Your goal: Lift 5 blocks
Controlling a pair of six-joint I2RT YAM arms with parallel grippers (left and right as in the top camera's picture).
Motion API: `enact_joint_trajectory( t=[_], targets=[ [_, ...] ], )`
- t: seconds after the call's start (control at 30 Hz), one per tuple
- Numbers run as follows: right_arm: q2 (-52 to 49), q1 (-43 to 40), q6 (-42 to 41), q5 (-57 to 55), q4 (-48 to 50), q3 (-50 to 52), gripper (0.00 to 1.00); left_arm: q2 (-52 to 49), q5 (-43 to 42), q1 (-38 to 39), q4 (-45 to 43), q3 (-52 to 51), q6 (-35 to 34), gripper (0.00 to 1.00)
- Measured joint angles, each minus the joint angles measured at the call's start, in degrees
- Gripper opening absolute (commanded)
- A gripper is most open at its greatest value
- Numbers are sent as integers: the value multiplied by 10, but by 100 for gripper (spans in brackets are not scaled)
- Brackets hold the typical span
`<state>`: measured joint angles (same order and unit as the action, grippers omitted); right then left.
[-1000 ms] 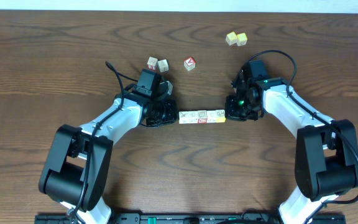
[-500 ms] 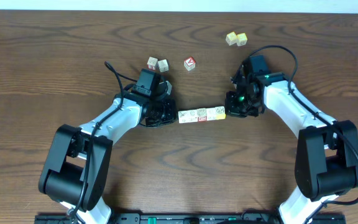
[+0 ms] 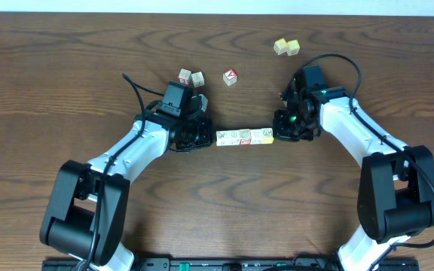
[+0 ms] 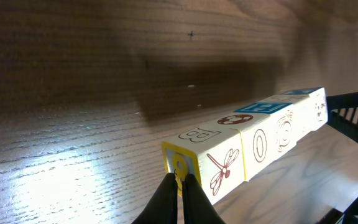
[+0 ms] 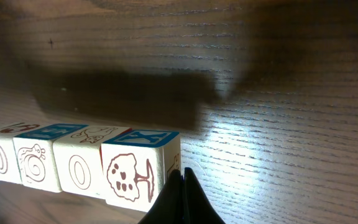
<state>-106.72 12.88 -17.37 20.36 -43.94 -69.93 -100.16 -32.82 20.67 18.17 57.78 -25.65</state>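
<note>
1. Your left gripper (image 4: 180, 182): fingers closed flat together, nothing between them. The tips press against the yellow-edged end face of the row.

2. The five picture blocks (image 3: 245, 138): one straight row, end to end, spanning the gap between your two grippers near the middle of the wooden table (image 3: 51, 75).
- Faces are pale cream with red-brown line prints. Reading from your left end, the top faces show a dragonfly, an O, a snail, another O and a spotted tree.
- The back faces include a letter B, a red mushroom and two bright blue faces.
- In both wrist views the row's dark shadow falls on the wood apart from the blocks, so the row hangs clear of the table.

3. Your right gripper (image 5: 183, 182): fingers shut together and empty, with the tips against the outer end of the tree block.

4. Loose cubes behind the row, well apart from it:
- two cream cubes (image 3: 191, 77) side by side
- a red-faced cube (image 3: 230, 76)
- a pair of yellow cubes (image 3: 286, 47) touching each other
</note>
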Motion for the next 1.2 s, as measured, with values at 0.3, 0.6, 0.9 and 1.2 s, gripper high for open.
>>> enact_joint_trajectory(
  t=[0.3, 0.6, 0.9, 1.2],
  targets=[
    [5, 0, 0, 2, 0, -4, 1, 1, 2, 0, 0, 0, -9, 7],
    [44, 0, 0, 5, -10, -7, 1, 1, 3, -2, 1, 0, -19, 7],
    [45, 0, 0, 6, -16, -7, 1, 2, -6, -3, 4, 0, -24, 7],
    [45, -2, 0, 2, -21, -7, 1, 62, -11, -4, 0, 0, -24, 7]
  ],
)
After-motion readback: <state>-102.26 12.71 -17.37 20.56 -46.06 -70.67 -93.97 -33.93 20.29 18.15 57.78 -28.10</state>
